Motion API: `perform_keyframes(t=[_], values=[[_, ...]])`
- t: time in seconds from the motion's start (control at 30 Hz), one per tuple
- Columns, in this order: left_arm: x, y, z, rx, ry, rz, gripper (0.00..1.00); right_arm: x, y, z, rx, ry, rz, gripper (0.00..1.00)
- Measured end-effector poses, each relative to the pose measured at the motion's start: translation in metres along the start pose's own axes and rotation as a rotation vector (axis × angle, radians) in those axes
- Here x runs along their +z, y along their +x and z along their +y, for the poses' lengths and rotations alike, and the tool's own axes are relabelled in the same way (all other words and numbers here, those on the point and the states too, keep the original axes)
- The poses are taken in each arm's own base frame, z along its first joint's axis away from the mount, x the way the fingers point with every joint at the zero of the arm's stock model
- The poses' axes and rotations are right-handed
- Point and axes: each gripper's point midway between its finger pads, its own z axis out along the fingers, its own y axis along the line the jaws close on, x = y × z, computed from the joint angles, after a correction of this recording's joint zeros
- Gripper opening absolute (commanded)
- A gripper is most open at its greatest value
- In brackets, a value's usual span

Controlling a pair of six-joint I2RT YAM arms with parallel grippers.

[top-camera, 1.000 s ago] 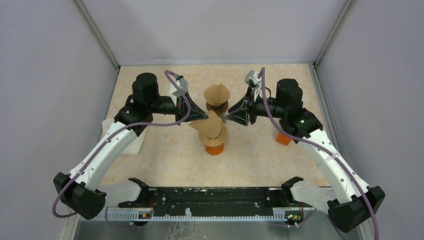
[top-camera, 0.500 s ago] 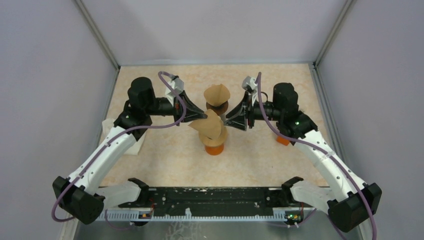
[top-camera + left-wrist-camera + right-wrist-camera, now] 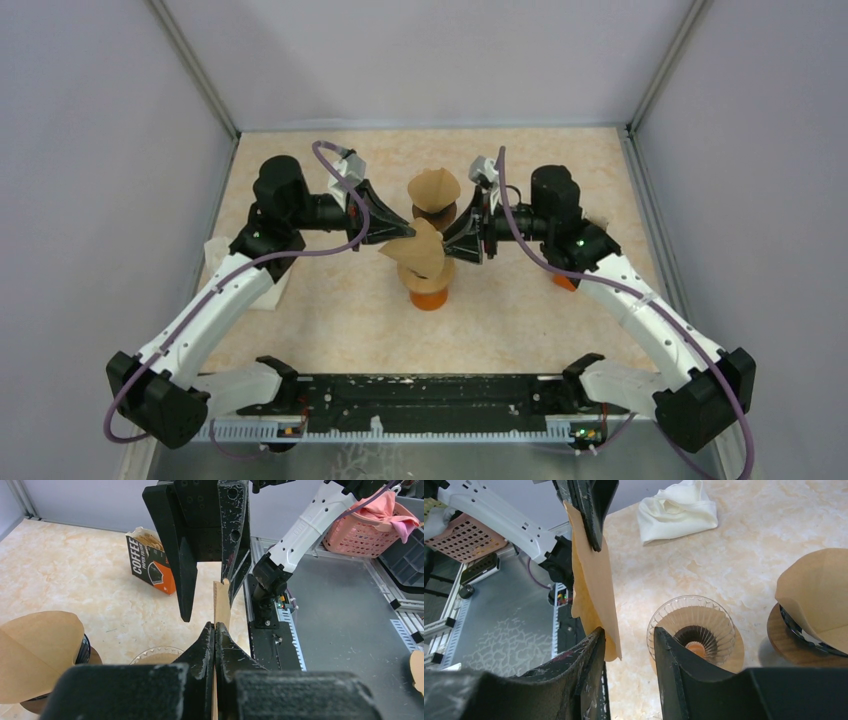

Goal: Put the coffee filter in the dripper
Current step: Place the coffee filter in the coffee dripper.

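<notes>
A brown paper coffee filter [image 3: 422, 248] hangs flat from my left gripper [image 3: 408, 232], which is shut on its upper edge. It hovers just above the glass dripper [image 3: 431, 284] on its orange base. In the left wrist view the filter [image 3: 220, 600] shows edge-on, rising out of the closed left gripper [image 3: 215, 626]. My right gripper [image 3: 452, 243] faces it from the right, open. In the right wrist view the filter [image 3: 591, 580] has its lower corner just inside the right gripper [image 3: 626, 636], against the left finger. The dripper [image 3: 691, 629] lies below, with nothing in it.
A second dripper holding its own filter [image 3: 434, 190] stands just behind the first; it also shows in the right wrist view [image 3: 819, 600]. A white cloth [image 3: 245, 285] lies at the left, and an orange coffee-filter box [image 3: 150, 560] sits at the right under my right arm.
My right gripper has moved left, up to the hanging filter, and its jaws have spread slightly. My left gripper has stayed shut on the filter, barely shifting.
</notes>
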Motion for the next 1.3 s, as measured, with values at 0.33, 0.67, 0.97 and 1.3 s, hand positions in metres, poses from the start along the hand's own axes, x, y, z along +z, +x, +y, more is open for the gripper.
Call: perform_keyframes(t=[0.33, 0.67, 0.97, 1.3], values=[[0.001, 0.001, -0.004, -0.012, 0.026, -0.012, 0.0, 0.017, -0.002, 0.006, -0.003, -0.069, -0.01, 0.16], [0.001, 0.002, -0.002, -0.012, 0.016, -0.013, 0.23, 0.018, -0.002, 0.006, 0.003, -0.067, -0.008, 0.0], [-0.001, 0.006, 0.012, -0.008, -0.075, -0.004, 0.58, 0.007, 0.002, -0.003, 0.027, 0.05, 0.024, 0.0], [-0.01, 0.007, 0.043, -0.065, -0.297, 0.006, 0.76, -0.009, -0.002, -0.016, 0.104, 0.275, 0.092, 0.0]])
